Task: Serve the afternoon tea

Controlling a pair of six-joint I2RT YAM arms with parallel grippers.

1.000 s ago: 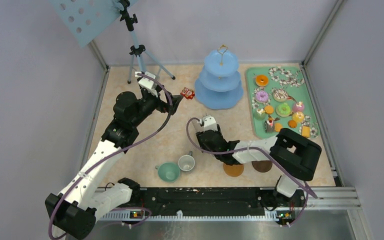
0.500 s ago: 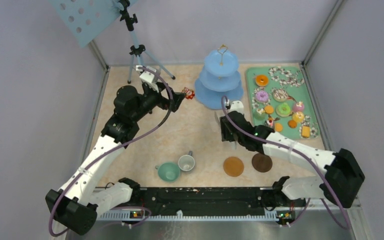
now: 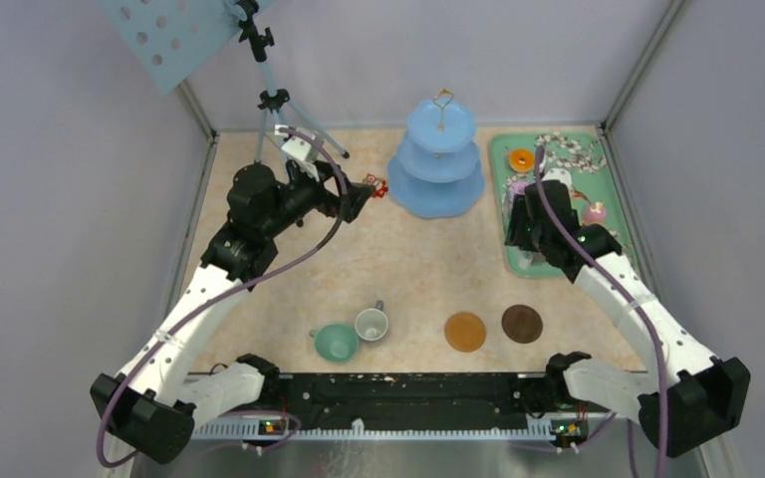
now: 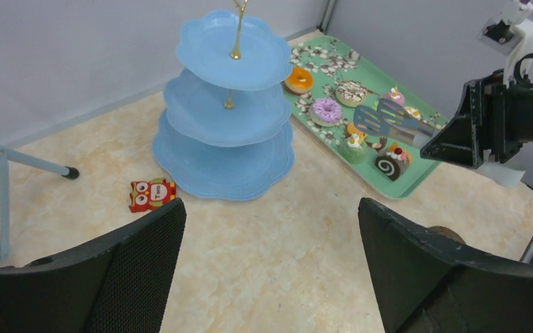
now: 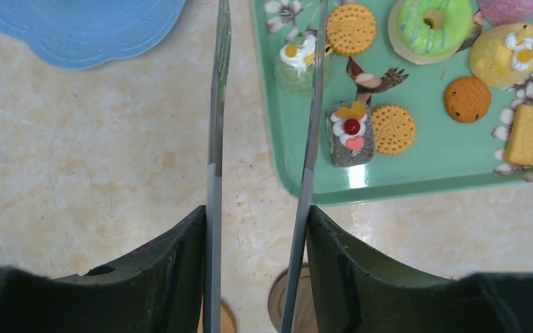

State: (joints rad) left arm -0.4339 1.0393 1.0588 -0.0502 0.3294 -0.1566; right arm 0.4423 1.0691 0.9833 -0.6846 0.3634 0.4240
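On the left, my left gripper (image 4: 271, 222) hangs over the table with its fingers wide apart, nothing between them. A little owl figure (image 4: 151, 194) lies just ahead of it, beside the light-blue three-tier stand (image 4: 222, 152), whose tiers are all bare. Down near my bases the teal cup (image 3: 337, 342) and the grey-white cup (image 3: 371, 324) sit side by side. Right of them are the two brown coasters (image 3: 465, 332), both uncovered. Further right, my right gripper (image 5: 257, 229) is clamped on the metal tongs (image 5: 215, 104), blades apart, reaching over the near left edge of the green tray (image 5: 402, 173). The donuts (image 5: 428, 24), cupcakes (image 5: 295, 62) and biscuits (image 5: 350, 28) all lie on that tray.
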